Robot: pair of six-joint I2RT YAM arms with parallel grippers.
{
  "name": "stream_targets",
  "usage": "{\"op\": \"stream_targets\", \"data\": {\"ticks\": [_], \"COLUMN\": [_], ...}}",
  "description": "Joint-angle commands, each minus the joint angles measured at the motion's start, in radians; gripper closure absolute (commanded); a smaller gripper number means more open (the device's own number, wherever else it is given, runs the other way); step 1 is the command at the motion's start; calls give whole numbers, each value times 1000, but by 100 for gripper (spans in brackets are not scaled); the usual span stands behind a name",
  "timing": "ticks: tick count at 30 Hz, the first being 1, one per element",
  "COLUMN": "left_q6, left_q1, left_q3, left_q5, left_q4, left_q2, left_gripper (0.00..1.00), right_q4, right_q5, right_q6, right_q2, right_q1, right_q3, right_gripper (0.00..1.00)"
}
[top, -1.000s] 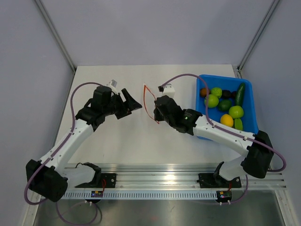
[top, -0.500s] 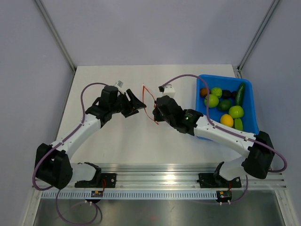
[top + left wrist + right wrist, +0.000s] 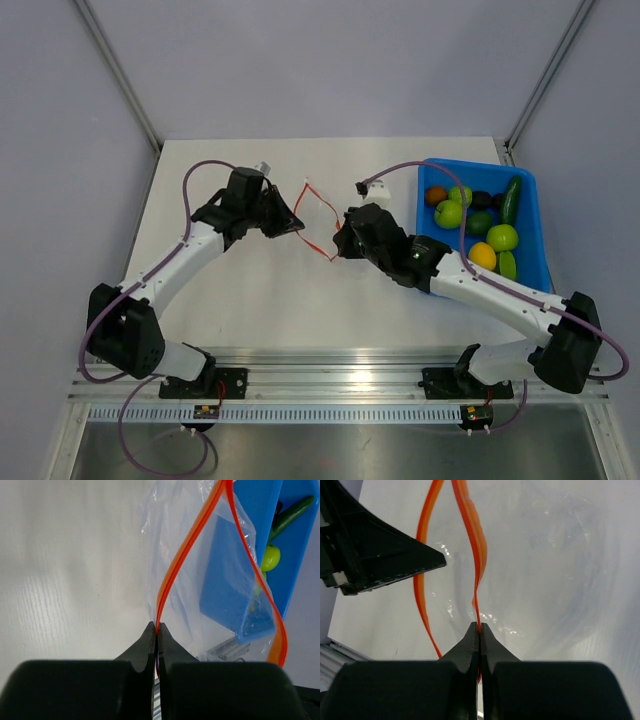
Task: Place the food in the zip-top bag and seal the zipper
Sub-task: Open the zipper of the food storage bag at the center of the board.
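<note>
Left gripper (image 3: 156, 627) clamped on zipper (image 3: 187, 545), one lip; right gripper (image 3: 478, 626) clamped on opposite lip. Bag (image 3: 220, 580) mid-table between arms, mouth spread, probably facing up. Food (image 3: 502, 237) in tray (image 3: 478, 164), right of bag; right arm nearer.

A blue rectangular tray (image 3: 541, 240) sits on the right side of my white table (image 3: 250, 300), its far right corner close to a slanting metal post (image 3: 545, 80). Nearer to me than the tray, an aluminium rail (image 3: 340, 365) runs along the table's edge. Grey walls (image 3: 330, 70) rise behind the tray.
</note>
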Motion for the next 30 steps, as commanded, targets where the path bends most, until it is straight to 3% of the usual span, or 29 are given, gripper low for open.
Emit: {"op": "stream_targets", "data": {"ticks": [1,3,7,9,15,20,23,24,30], "left_q6": [95,150,267,296,316,313,320,322,310], "left_q1": [6,6,-74,-88,-132,-160,-191,-207,-234], "left_q3": [163,224,434,495,442,374,385,391,429], "left_q5": [-126,-148,-353,-353,-327,-265,-263,-264,-258], "left_q4": [-128,-217,-421,-481,-481,-428,-424,-428,-408], "left_q2": [-84,-104,-83,-66,-9,55,92,117,171], "left_gripper": [100,100,100,100,100,100,100,100,100], "right_q4": [21,4,-24,-8,29,10,-22,-31,-222], "right_q5": [-37,-62,-68,-89,-105,-20,-5,0,197], "right_q6": [50,79,128,158,261,304,300,289,140], "right_q2": [-75,-84,-80,-64,0,11,-15,-27,-228], "right_q1": [-34,-48,-57,-62,-66,-66,-66,-65,-69], "right_q3": [-11,3,28,17,-43,-132,-161,-161,-75], "right_gripper": [100,100,100,100,100,96,72,53,27]}}
